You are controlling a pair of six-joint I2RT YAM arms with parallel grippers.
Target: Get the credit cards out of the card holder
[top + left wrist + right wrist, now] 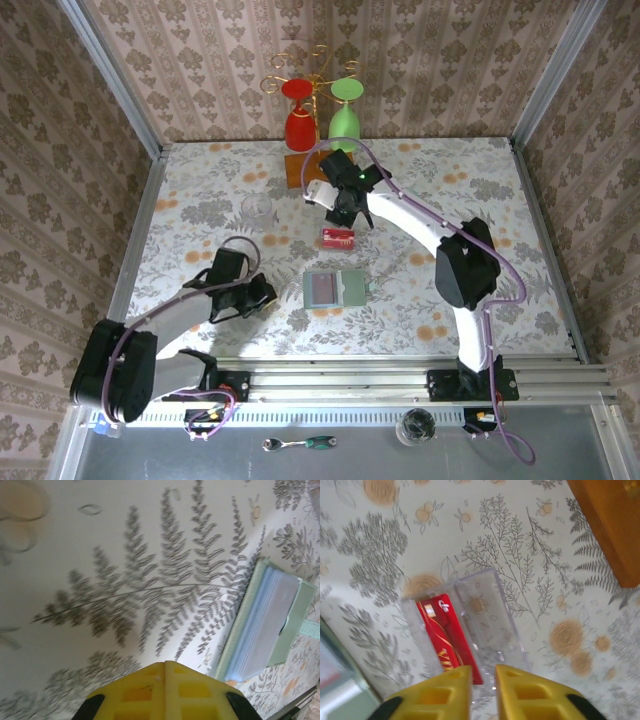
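**Two-arm cell, overhead and wrist views.** The card holder (337,289) lies open and flat near the middle of the floral surface (200,190), with its grey-blue pockets (265,625) facing up. Just beyond it, on the far side, is a clear plastic tray (339,238). One red credit card (445,635) leans on its long edge in the tray along one long wall.

The right end effector (483,677) hangs above one short end of the tray. Its yellow fingers (530,695) are parted by a narrow gap, and nothing is clamped between them. The left end effector (165,680) hovers low over bare surface just left of the card holder, with its jaws pressed together and empty.

At the far edge, an orange-brown wooden base plate (298,167) carries a gold wire rack (320,55) with a red glass (300,125) and a green glass (345,120). A clear glass (258,212) stands on the surface to the left of the tray, apart from it
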